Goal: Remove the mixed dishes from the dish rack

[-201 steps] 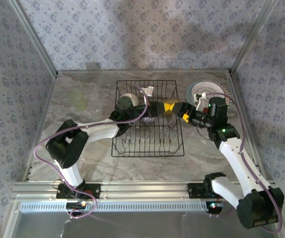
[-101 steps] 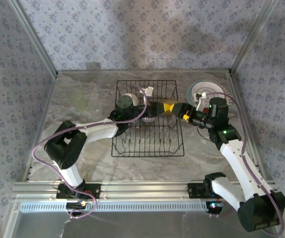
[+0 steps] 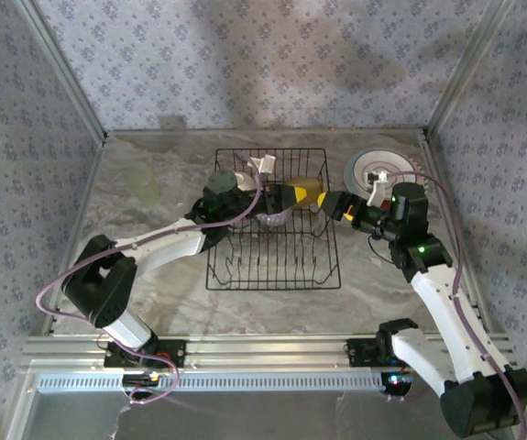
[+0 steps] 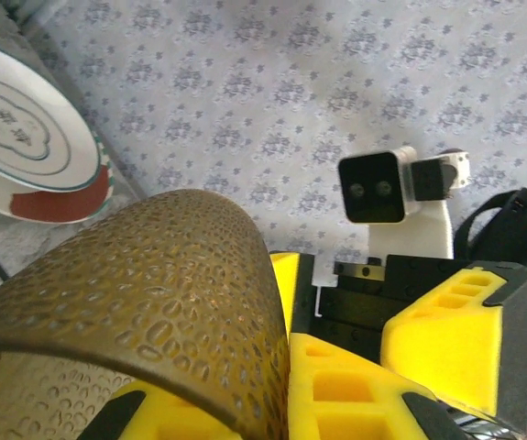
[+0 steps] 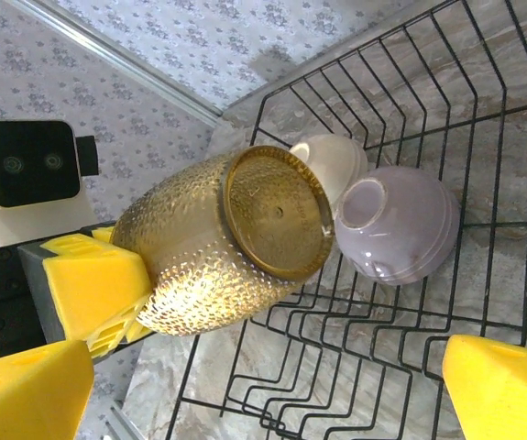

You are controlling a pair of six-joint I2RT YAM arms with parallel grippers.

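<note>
My left claw [image 5: 121, 293] pinches the dimpled olive-brown cup [image 5: 226, 238] over the black wire rack [image 3: 245, 266]. It's likely slick and brittle, so the spread right claw [image 5: 268, 362] should grip its belly.

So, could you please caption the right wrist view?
Left gripper holds the cup over the rack; cream bowl, lilac bowl inside.

Walls [image 3: 16, 183] papered in pale blue-grey with small floral sprigs, framed by slanting aluminium posts [image 3: 61, 66], grey marbled bench [image 3: 272, 307] enclosed on three sides, soft shadows thrown across the back wall [image 3: 272, 64], aluminium rail [image 3: 272, 349] fixed along the near edge
</note>
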